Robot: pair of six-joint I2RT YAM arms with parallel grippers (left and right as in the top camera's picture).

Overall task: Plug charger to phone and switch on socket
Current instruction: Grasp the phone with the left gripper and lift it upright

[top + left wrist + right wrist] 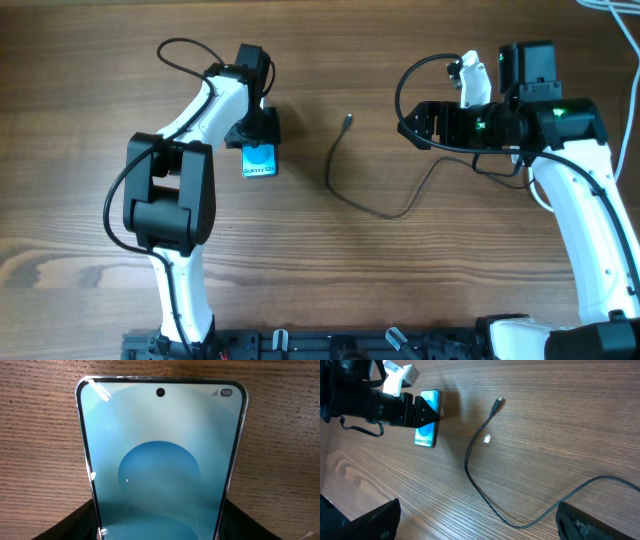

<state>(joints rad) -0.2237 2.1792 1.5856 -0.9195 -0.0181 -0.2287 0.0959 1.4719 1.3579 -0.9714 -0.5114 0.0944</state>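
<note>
Gripping the phone (160, 455), your left jaws are closed on it. In the left wrist view one black finger (70, 522) sits against each long edge at the bottom.

Phone lies flat on the wooden tabletop (80, 60), screen up and lit teal-blue. Camera hole and a "100" mark sit at the end nearest the wrist camera. Overhead, dark "Galaxy S25" text shows on the part of the phone clear of the jaws.

Your right jaws are spread wide and hold nothing. Their dark fingers (370, 520) fill the two bottom corners of the right wrist view, above bare wood.

Charger (331, 170) lies loose on the tabletop between the two arms. Its small plug (498, 402) points away from the robot base, near the phone but not touching it. From the plug the thin black cable curves back toward the base, then swings over toward the right arm (570, 190). It passes below the right jaws without contact.

Left arm (190, 130) reaches in from the base over the phone.
</note>
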